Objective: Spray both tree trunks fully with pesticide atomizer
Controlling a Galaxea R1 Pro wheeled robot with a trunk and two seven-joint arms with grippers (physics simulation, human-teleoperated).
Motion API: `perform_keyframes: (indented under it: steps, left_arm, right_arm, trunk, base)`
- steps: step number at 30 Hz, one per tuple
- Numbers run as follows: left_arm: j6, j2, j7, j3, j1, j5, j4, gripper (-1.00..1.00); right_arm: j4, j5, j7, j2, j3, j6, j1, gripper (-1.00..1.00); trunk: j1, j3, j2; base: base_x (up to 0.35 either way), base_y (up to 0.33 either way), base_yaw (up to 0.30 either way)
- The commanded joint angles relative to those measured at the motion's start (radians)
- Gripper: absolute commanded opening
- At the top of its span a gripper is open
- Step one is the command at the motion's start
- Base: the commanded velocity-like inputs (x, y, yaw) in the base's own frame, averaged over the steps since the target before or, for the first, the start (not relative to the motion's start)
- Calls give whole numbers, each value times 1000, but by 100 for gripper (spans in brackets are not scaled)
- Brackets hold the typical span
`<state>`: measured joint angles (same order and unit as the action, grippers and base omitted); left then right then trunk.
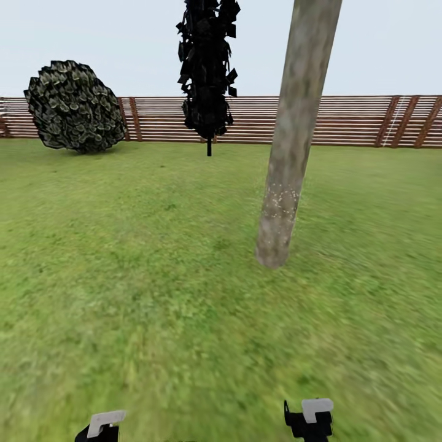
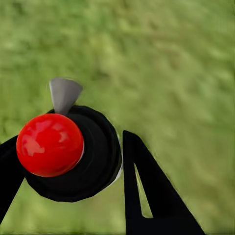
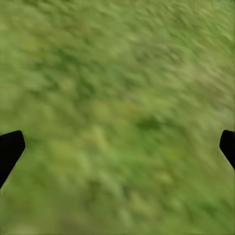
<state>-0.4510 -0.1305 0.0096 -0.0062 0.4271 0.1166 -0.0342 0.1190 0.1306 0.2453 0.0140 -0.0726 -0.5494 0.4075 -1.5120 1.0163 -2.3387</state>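
Between the left gripper (image 2: pixel 68 171) fingers sits the pesticide atomizer (image 2: pixel 73 152), clamped, red cap and grey nozzle over the lawn (image 2: pixel 171 73). Right gripper (image 3: pixel 117 147) fingers stand spread wide over grass. Farther ahead stands the tree trunk (image 1: pixel 288 159), pale pesticide (image 1: pixel 281 199) specks low down; beyond, round bush (image 1: pixel 75 105), black tree (image 1: pixel 207 67), fence (image 1: pixel 344 120)

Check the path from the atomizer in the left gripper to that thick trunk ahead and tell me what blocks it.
Nothing visible does. The atomizer sits between the left gripper's fingers, and open lawn lies between the robot and the tree trunk. The round bush and the black tree stand farther back, near the fence, off that line.
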Motion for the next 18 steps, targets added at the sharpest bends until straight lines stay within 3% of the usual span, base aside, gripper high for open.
perform_keyframes:
  steps: [1,18]
  left_arm:
    - [-3,0,0,-1,0,6,1,-100]
    - [-3,0,0,-1,-1,6,0,-100]
  right_arm:
    - [-1,6,11,0,-7,0,1,100]
    - [-1,6,10,0,-7,0,1,100]
  trunk:
    - [0,1,0]
    - [0,1,0]
  base:
    - [0,0,281]
    - [0,0,282]
